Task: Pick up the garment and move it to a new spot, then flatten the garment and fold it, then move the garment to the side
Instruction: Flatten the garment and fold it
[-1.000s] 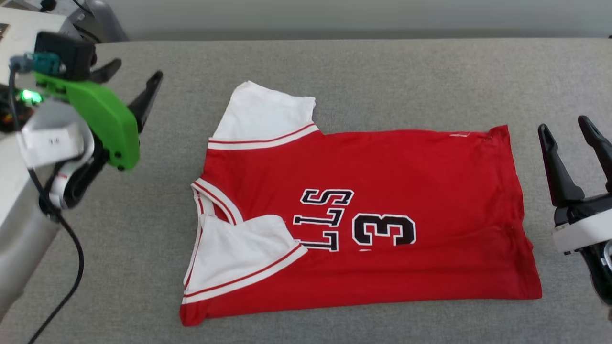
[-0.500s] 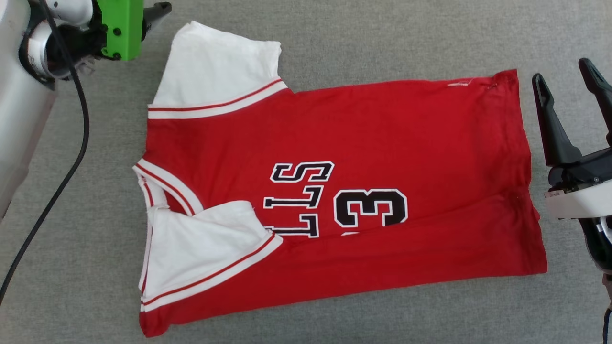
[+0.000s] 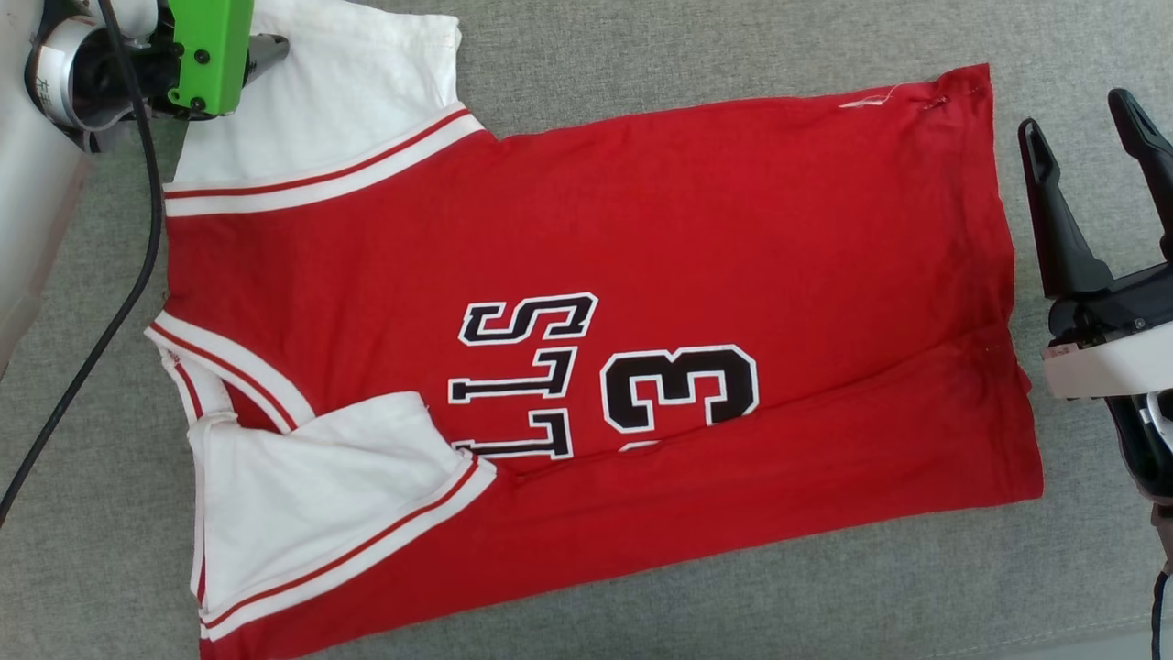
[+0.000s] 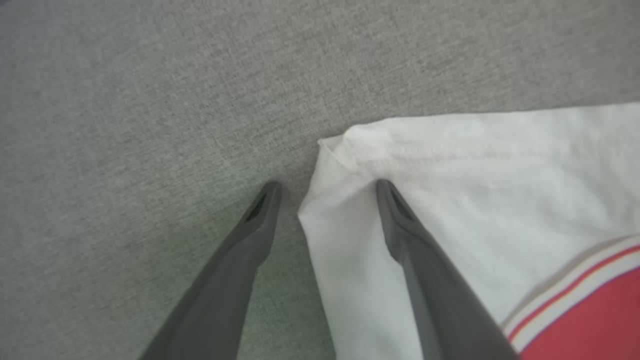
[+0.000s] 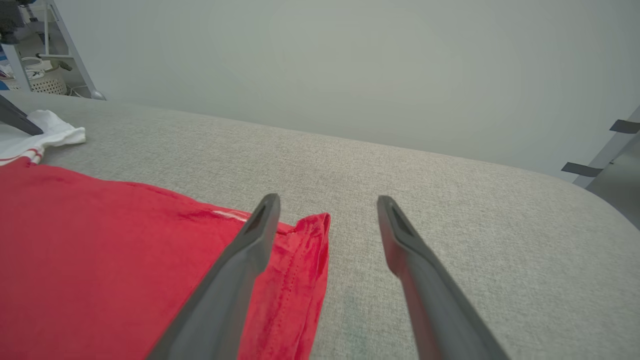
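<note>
The garment (image 3: 641, 229), a red jersey-style shirt with white sleeves, lies spread on the grey table (image 3: 733, 55), collar toward the robot's left and hem toward its right. We see the garment's near long edge folded up over the chest, so that it cuts off part of the black lettering (image 3: 522, 376) next to the number 3 (image 3: 678, 387). The near sleeve (image 3: 312, 495) lies on top of that fold.

At the garment's far sleeve (image 3: 348, 101), the left gripper (image 4: 327, 185) stands with its fingers spread wide, astride the sleeve's outer corner. One finger (image 4: 240, 260) is over bare table, the other (image 4: 425, 260) over the white cloth. Nothing is pinched between them, and we cannot tell whether the tips touch down. A green mount (image 3: 206, 55) on that arm hangs over the same sleeve, and a black cable (image 3: 119, 302) trails down the table just beside the garment's collar end.

Just beside the garment's hem, the right gripper (image 3: 1077, 115) waits with its fingers equally wide apart and empty. From the head view they stand clear of the cloth. In the right wrist view one finger crosses in front of the garment's far hem corner (image 5: 310, 235), where the red cloth is slightly rumpled, while the other is over bare table.
</note>
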{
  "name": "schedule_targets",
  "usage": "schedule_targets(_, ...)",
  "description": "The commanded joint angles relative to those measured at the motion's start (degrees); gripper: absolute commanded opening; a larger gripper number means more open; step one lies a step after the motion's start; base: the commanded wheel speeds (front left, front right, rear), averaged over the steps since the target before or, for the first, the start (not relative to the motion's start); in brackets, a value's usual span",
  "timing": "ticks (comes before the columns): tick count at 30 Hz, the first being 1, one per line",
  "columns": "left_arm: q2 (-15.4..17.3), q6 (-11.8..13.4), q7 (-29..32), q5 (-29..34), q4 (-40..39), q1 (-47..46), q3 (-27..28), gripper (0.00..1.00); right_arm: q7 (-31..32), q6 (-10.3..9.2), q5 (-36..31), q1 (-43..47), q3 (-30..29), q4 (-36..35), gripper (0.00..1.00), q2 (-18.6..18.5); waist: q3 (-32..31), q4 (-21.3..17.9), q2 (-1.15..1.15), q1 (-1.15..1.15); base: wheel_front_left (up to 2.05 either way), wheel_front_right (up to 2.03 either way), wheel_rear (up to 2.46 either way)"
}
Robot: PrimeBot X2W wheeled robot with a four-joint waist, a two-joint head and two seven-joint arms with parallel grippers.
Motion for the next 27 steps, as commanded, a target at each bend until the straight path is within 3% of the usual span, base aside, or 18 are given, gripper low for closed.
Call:
schedule_targets(1, -0.7, -0.5, 0.4, -0.4, 1.3, 2.0, -1.4, 0.0, -0.5, -0.04, 0.5, -1.3, -0.1, 0.3, 1.0, -0.1, -0.1, 0.1, 0.0, -0.01, 0.0, 0.0, 0.0)
schedule_targets(6, -0.7, -0.8, -2.6, -0.3, 1.5, 2.3, -2.0, 0.0, -0.6, -0.04, 0.6, -2.6, -0.7, 0.5, 1.0, -1.0, -1.6, 1.0, 0.0, -0.01, 0.0, 0.0, 0.0)
schedule_targets(12, -0.6, -1.1, -9.0, 0.5, -0.9, 2.4, -3.1, 0.0, 2.4, -0.04, 2.3, -6.7, 0.5, 1.4, 1.0, -6.3, -5.3, 2.9, 0.0, -0.01, 0.0, 0.0, 0.0)
schedule_targets(16, -0.4, -1.1, -13.9, 0.6, -5.2, 4.2, -5.3, 0.0, 11.6, -0.04, 6.2, -10.6, 3.8, 1.6, 1.0, -12.0, -7.8, 4.9, 0.0, -0.01, 0.0, 0.0, 0.0)
schedule_targets(21, -0.1, -1.1, -18.7, 0.1, -9.6, 6.5, -6.9, 0.0, 28.4, -0.04, 13.7, -14.9, 10.9, 2.0, 1.0, -18.7, -9.5, 7.2, 0.0, -0.01, 0.0, 0.0, 0.0)
schedule_targets(27, -0.4, -1.1, -22.0, 0.8, -13.4, 7.3, -8.3, 0.0, 47.1, -0.04, 23.0, -19.6, 18.1, 6.8, 1.0, -22.7, -9.2, 9.6, 0.0, -0.01, 0.0, 0.0, 0.0)
